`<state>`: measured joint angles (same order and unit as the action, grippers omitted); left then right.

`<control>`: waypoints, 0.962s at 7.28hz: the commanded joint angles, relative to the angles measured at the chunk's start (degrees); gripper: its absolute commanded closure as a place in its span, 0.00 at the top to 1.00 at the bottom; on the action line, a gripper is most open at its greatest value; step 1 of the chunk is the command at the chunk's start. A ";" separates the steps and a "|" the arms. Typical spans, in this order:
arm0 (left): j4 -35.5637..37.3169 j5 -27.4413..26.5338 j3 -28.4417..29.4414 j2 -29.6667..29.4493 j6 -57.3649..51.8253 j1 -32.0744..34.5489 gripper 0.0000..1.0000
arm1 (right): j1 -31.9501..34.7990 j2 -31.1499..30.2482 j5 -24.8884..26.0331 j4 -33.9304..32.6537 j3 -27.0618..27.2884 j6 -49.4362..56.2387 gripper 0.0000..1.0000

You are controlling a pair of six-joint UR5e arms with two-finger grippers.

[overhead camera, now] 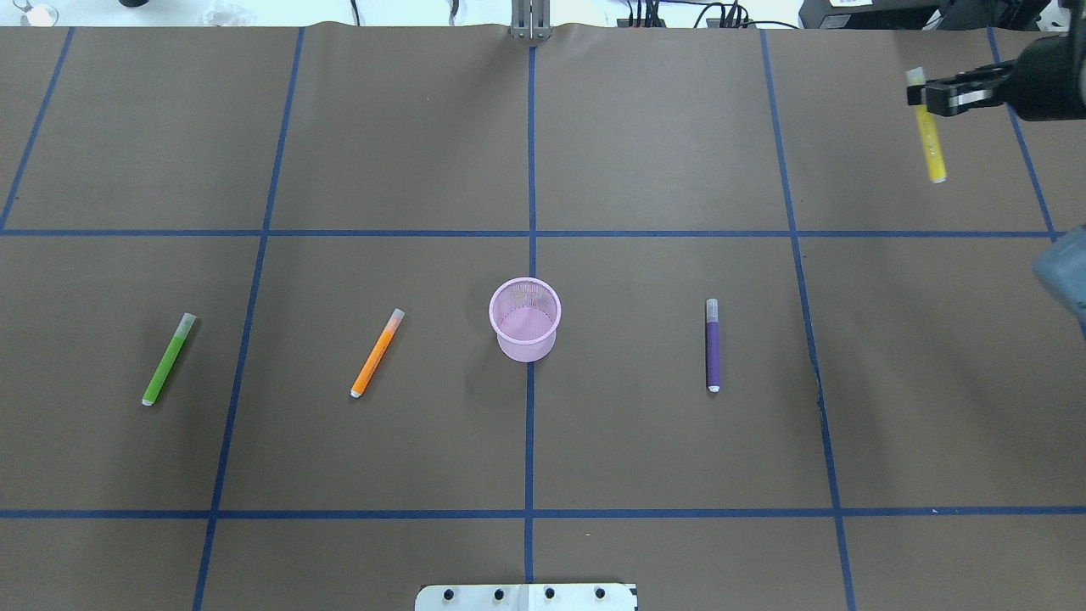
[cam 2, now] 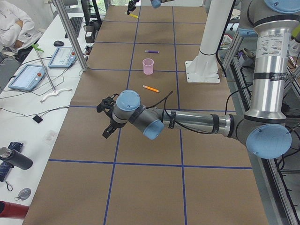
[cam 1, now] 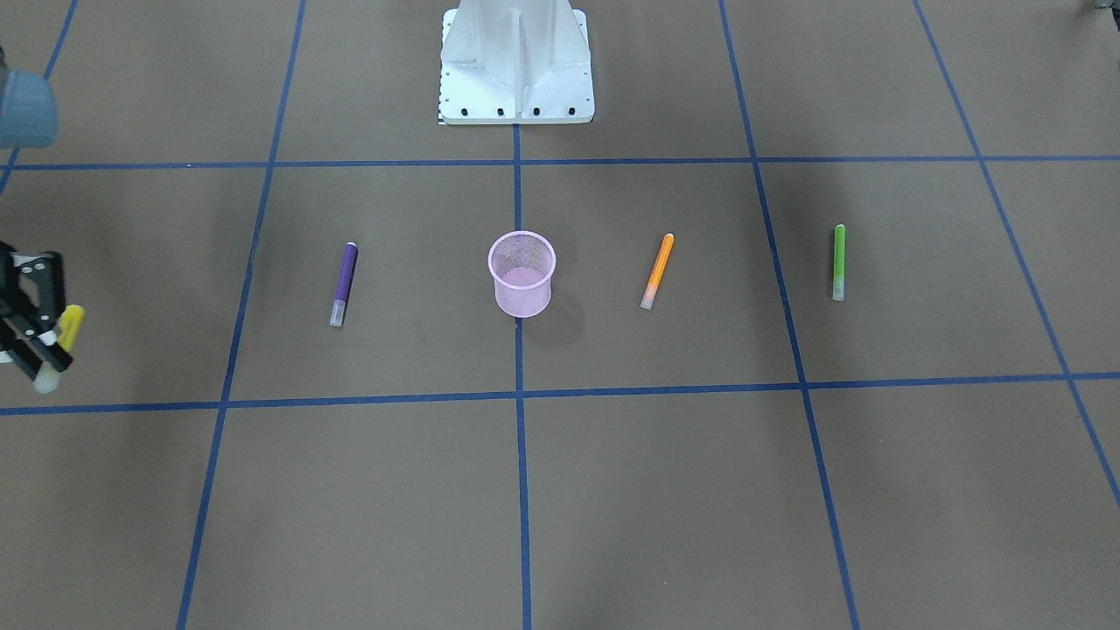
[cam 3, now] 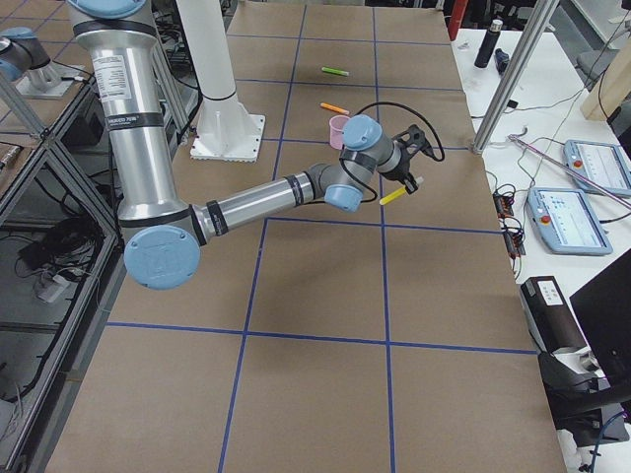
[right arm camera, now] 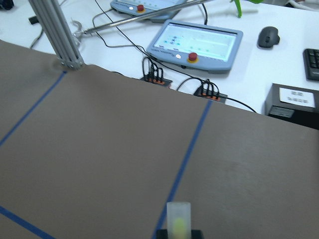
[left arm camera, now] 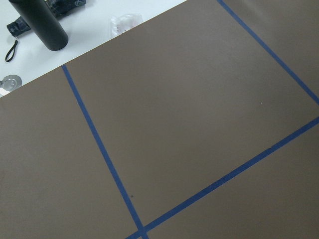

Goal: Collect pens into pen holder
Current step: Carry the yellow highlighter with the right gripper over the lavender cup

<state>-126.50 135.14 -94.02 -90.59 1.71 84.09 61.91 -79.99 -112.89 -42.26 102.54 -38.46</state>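
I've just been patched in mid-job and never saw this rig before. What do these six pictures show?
Two robot arms share a brown table taped into blue squares. One camera looks down from behind them, one faces them, two watch from the table's ends, one rides each wrist. A pink mesh pen holder stands mid-table, no pen inside; a purple pen, an orange pen and a green pen lie to its sides. The right pincer grips a yellow pen in the air. The left pincer hovers over the table, wide open.
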 commanded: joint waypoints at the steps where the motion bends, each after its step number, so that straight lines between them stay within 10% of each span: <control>1: -2.08 -0.22 -0.03 -1.52 6.87 -4.35 1.00 | -11.76 2.98 14.21 -0.01 5.37 -8.24 0.00; 3: -2.17 -0.22 0.06 -3.10 9.70 -7.09 1.00 | -28.51 9.38 35.26 -0.10 4.52 -11.46 0.00; 7: -2.17 -0.31 0.59 -4.07 11.47 -9.82 1.00 | -42.20 18.80 54.14 -0.18 -0.23 -11.55 0.00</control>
<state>-128.67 134.83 -93.57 -94.47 12.80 74.87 23.09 -64.02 -64.32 -42.34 104.06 -49.98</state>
